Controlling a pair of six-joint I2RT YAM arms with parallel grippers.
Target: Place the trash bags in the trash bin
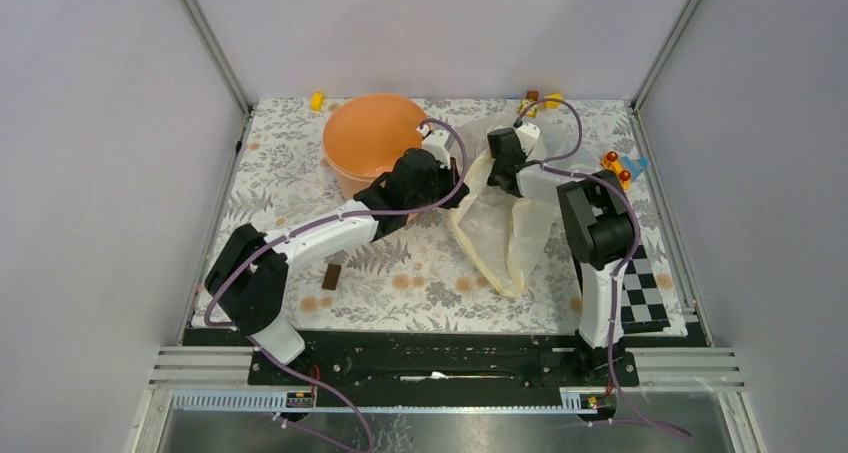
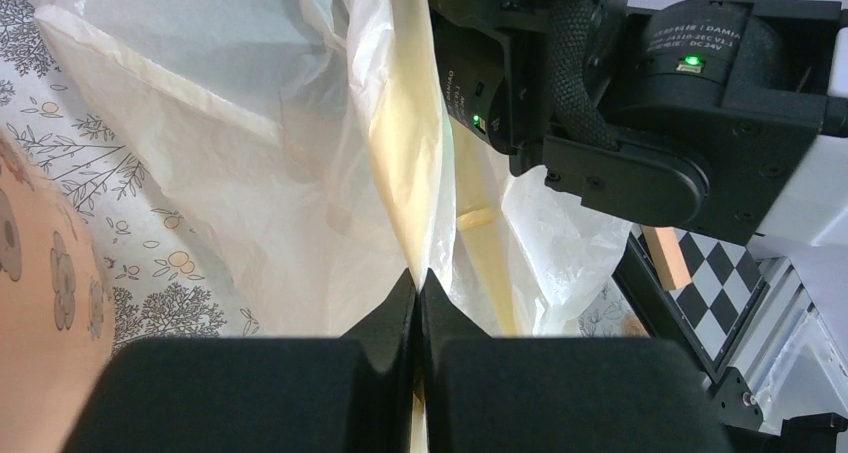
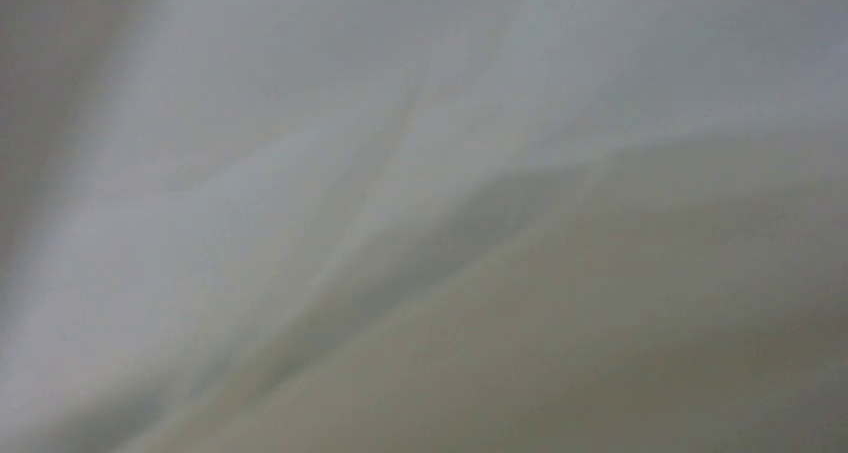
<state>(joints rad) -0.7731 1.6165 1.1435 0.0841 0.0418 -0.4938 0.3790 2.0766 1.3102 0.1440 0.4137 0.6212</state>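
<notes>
The round peach-orange trash bin (image 1: 375, 133) stands upright at the back left of centre. The black trash bag is out of view. A cream-white translucent plastic bag (image 1: 505, 228) lies crumpled to the right of the bin. My left gripper (image 1: 460, 181) is beside the bin and is shut on a fold of this white bag (image 2: 250, 153); the left wrist view shows its fingertips (image 2: 420, 273) pinching the film. My right gripper (image 1: 495, 173) is pushed into the bag's top. Its fingers are hidden, and blurred plastic (image 3: 420, 213) fills the right wrist view.
A small brown block (image 1: 331, 275) lies on the flowered cloth near the left arm. A checkerboard (image 1: 645, 293) sits at the front right. Small toys lie at the back edge (image 1: 317, 100) (image 1: 528, 101) and at the right (image 1: 622, 165). Walls enclose the table.
</notes>
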